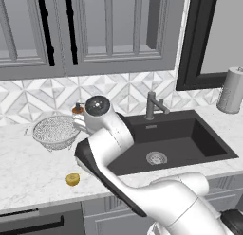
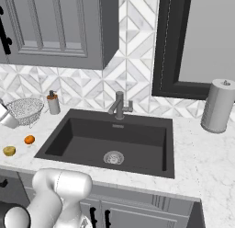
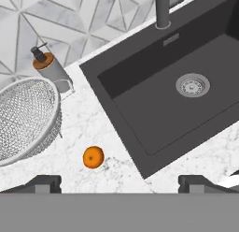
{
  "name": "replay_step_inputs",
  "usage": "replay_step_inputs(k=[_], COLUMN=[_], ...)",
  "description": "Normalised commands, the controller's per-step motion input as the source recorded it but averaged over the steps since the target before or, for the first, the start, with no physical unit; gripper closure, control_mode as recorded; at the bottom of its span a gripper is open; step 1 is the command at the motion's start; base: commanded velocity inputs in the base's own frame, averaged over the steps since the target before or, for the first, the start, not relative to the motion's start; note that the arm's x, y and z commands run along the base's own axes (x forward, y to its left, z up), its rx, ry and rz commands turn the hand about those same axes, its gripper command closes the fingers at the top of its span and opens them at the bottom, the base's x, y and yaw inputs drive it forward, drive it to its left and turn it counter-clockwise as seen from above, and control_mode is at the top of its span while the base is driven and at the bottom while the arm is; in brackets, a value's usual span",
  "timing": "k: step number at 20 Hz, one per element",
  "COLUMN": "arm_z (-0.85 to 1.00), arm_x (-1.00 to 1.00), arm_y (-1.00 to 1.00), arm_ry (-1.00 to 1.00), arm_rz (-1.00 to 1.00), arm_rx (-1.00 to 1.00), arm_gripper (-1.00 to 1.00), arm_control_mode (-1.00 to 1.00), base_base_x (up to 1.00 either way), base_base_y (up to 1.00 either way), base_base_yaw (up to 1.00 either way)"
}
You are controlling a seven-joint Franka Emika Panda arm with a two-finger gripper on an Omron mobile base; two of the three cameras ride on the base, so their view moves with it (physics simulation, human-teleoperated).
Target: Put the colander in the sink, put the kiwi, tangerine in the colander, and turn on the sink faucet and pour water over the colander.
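Our pincer (image 3: 119, 182) hovers spread apart, holding nothing; the colander (image 3: 25, 119) sits on the counter (image 3: 88, 128) beside the sink's (image 3: 186, 109) left edge, left of our pincer.

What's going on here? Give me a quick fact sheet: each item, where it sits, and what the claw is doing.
colander: on counter, left of sink, empty
sink: empty, dry
tangerine: on counter between colander and sink
kiwi: on counter near front edge
faucet: behind sink, no water running
gripper: open, holding nothing, above the counter
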Motion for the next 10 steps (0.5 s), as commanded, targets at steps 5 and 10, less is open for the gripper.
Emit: replay_step_inputs(k=[5,10], arm_z=[-0.11,-0.06], arm_x=[0.13,0.29], arm_y=[0.34,0.22], arm_ry=[0.00,0.01], arm_rz=[0.00,0.06], arm_rx=[0.00,0.00], arm_gripper=[-1.00,-1.00], arm_control_mode=[-1.00,-1.00], base_base_x=[0.00,0.00], base_base_y=[0.00,0.00], base_base_yaw=[0.00,0.00])
